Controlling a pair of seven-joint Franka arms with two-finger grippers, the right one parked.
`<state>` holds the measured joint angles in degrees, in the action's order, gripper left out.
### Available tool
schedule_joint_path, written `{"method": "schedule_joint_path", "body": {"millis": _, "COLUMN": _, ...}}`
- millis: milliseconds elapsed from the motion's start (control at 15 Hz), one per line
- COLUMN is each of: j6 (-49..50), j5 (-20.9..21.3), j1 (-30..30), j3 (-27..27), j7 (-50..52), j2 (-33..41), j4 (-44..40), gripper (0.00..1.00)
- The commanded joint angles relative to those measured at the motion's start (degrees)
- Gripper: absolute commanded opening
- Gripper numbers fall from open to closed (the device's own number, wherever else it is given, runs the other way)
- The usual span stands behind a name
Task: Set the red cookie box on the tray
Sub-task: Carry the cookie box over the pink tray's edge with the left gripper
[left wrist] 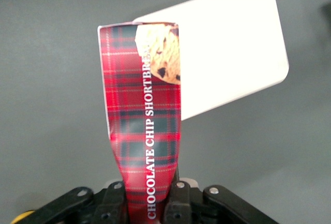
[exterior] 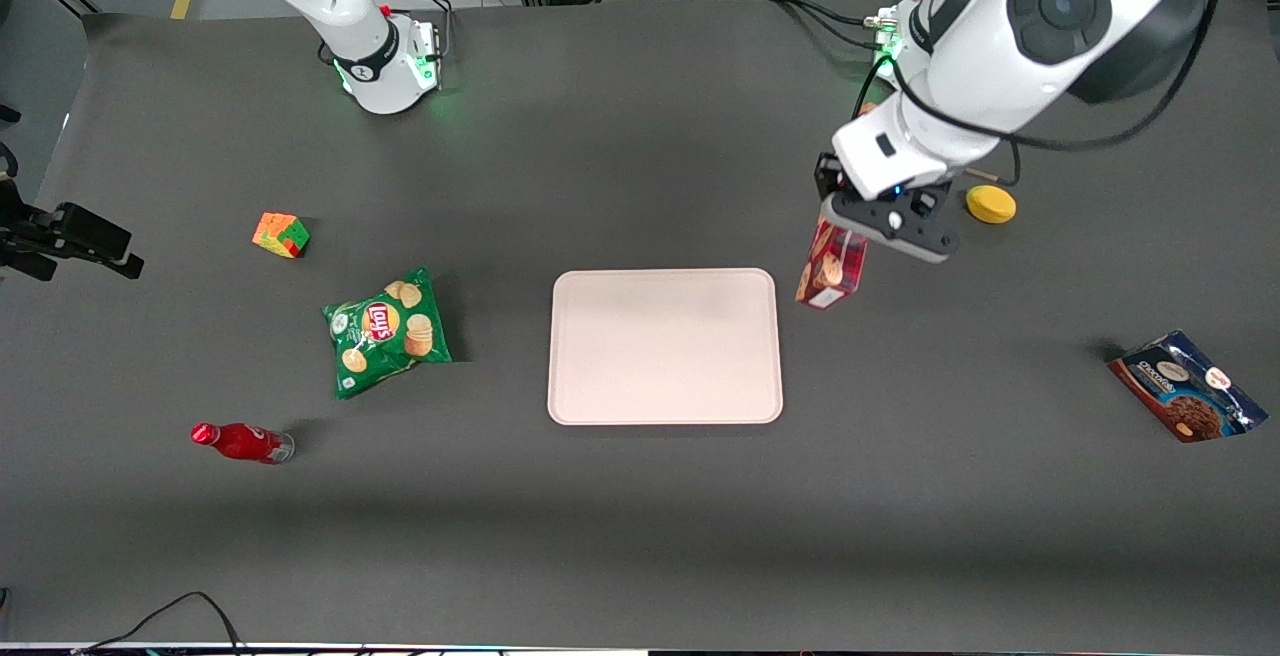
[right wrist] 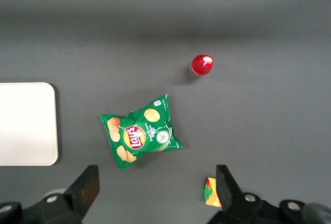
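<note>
The red cookie box (exterior: 830, 268) hangs upright in the air, red plaid with a cookie picture, just off the tray's edge toward the working arm's end. My gripper (exterior: 872, 226) is shut on its upper end. In the left wrist view the red cookie box (left wrist: 147, 131) runs out from between the black fingers (left wrist: 178, 200), and its lower end overlaps the tray (left wrist: 227, 53) below. The tray (exterior: 665, 346), pale pinkish-white with rounded corners, lies flat mid-table with nothing on it.
A yellow round object (exterior: 990, 204) sits beside the gripper. A blue cookie bag (exterior: 1185, 386) lies toward the working arm's end. A green chips bag (exterior: 388, 331), a colour cube (exterior: 281, 234) and a red bottle (exterior: 240, 442) lie toward the parked arm's end.
</note>
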<state>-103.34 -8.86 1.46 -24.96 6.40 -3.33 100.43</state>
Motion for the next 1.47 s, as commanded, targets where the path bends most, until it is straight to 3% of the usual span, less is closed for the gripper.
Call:
{"method": "schedule_joint_path", "body": {"millis": 0, "j6": 0.3, "j5": 4.2, "j1": 2.2, "j3": -0.7, "j7": 11.8, "j2": -10.4, "j4": -10.2, "gripper": 0.00}}
{"method": "schedule_joint_path", "body": {"millis": 267, "j6": -5.0, "j5": 14.5, "j1": 7.5, "j3": -0.7, "j7": 24.5, "j2": -18.9, "j4": -13.8, "gripper": 0.00}}
{"method": "schedule_joint_path", "body": {"millis": 667, "j6": -14.2, "j5": 24.3, "j1": 11.0, "j3": -0.4, "j7": 34.7, "j2": -28.6, "j4": -11.8, "gripper": 0.00}}
{"method": "schedule_joint_path", "body": {"millis": 1067, "j6": -29.2, "j5": 24.7, "j1": 12.6, "j3": 3.2, "j7": 36.3, "j2": -33.6, "j4": -4.6, "gripper": 0.00}}
{"method": "schedule_joint_path", "body": {"millis": 1400, "j6": -29.9, "j5": 26.6, "j1": 13.9, "j3": 5.4, "j7": 36.1, "j2": -35.3, "j4": -4.4, "gripper": 0.00}}
